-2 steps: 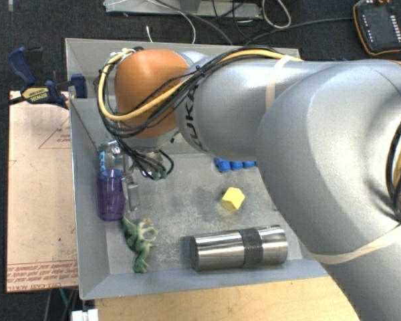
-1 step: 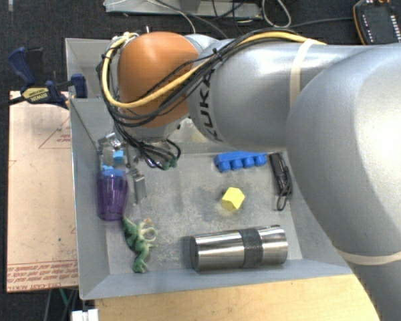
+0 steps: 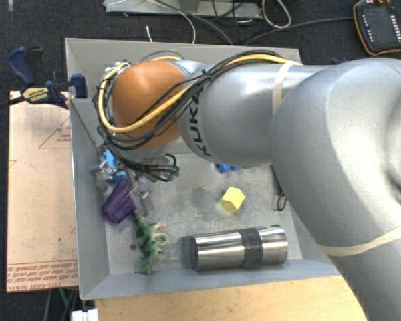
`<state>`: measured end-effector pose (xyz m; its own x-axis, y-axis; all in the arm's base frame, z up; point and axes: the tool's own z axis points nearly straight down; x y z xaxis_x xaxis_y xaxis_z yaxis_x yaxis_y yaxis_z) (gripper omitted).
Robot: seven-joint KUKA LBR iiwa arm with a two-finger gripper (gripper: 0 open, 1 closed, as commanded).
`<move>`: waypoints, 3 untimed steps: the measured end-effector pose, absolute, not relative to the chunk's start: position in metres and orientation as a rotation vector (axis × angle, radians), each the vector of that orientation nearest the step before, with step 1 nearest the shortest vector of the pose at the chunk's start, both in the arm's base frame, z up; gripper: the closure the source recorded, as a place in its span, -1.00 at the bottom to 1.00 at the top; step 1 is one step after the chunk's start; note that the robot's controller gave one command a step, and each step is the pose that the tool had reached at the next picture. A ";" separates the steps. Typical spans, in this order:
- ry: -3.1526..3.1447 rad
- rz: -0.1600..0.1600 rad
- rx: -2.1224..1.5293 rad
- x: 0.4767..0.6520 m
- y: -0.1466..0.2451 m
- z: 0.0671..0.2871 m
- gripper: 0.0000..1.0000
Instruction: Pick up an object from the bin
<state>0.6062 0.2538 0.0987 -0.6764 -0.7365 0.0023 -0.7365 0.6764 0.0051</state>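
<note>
The end effector (image 3: 125, 179) hangs low by the left wall of the bin (image 3: 88, 246); whether it is wide or narrow, I cannot tell. A purple block (image 3: 118, 204) lies just beside it. Centring over it squarely, clear of the green toy (image 3: 149, 239), would probably serve best.

The grey arm (image 3: 254, 112) is reaching in from the right. Its orange wrist (image 3: 147, 102) (cable-wrapped) is pointing the gripper (image 3: 123, 176) downward.

Dark carpet floor (image 3: 53, 12), trailing cables (image 3: 279, 23)
</note>
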 end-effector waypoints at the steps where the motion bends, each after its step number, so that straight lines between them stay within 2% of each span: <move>1: -2.799 0.008 1.455 0.616 0.247 0.071 -1.00; 2: -2.782 -0.008 1.464 0.623 0.249 0.070 1.00; 3: -2.782 -0.009 1.464 0.623 0.249 0.070 1.00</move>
